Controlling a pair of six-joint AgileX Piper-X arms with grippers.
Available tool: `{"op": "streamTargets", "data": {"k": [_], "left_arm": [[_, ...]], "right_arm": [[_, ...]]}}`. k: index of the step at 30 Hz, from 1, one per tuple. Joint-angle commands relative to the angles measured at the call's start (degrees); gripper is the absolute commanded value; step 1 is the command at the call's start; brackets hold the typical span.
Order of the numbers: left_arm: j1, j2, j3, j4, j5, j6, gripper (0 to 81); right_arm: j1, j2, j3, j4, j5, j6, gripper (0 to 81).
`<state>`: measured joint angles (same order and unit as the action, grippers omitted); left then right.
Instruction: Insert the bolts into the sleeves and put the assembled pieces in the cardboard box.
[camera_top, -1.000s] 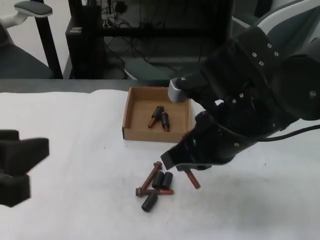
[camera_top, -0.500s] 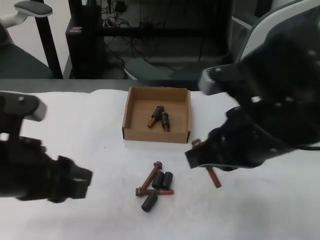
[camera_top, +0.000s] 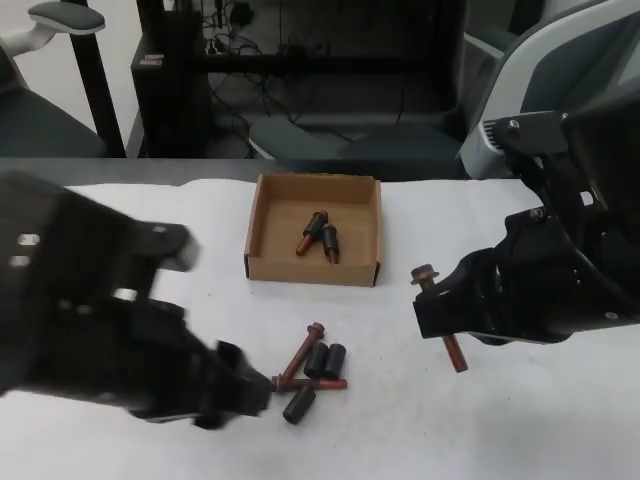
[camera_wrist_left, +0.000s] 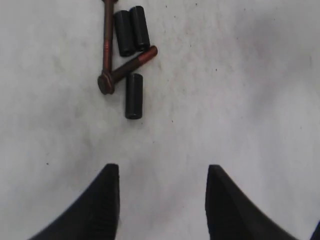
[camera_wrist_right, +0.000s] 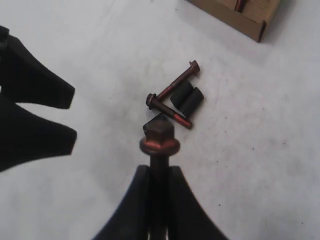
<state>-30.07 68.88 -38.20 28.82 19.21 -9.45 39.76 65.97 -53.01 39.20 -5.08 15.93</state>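
While the right claw (camera_wrist_right: 160, 174) grips one bolt (camera_wrist_right: 160, 142) over the white bench (camera_top: 540, 430), two bolts (camera_top: 302, 350) and three sleeves (camera_top: 334, 360) lie loose near the cardboard box (camera_top: 258, 240). The left claw (camera_wrist_left: 162, 175) hangs wide open. A grey chair (camera_top: 40, 125) stands behind; the claw hides the bolt's middle.

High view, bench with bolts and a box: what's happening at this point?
The right claw grips a copper-coloured hex-head bolt by its shank, above the white cloth. The left claw is open, low over the cloth near two more loose copper bolts and three black cylindrical sleeves, none joined. The brown cardboard box holds two assembled pieces.
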Motion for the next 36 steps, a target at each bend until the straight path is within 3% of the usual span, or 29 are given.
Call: {"op": "streamTargets", "data": {"k": [1, 6, 18, 36], "left_arm": [[-3.4, 2.9, -2.9, 0.1, -4.4, -2.6, 46.9], [-5.9, 9.9, -8.1, 4.0, -9.2, -2.6, 43.1], [-5.9, 22.7, -15.4, 7.3, -8.9, -2.6, 43.1], [-6.0, 28.5, -16.3, 3.9, -8.7, -2.6, 43.1]], "right_arm": [[0.1, -0.7, -0.1, -1.4, 0.1, 0.5, 0.0], [0.1, -0.7, -0.1, -1.4, 0.1, 0.5, 0.0], [0.1, -0.7, -0.1, -1.4, -0.4, 0.5, 0.0], [0.0, -0.7, -0.1, -2.5, -2.5, 0.0, 0.0]]}}
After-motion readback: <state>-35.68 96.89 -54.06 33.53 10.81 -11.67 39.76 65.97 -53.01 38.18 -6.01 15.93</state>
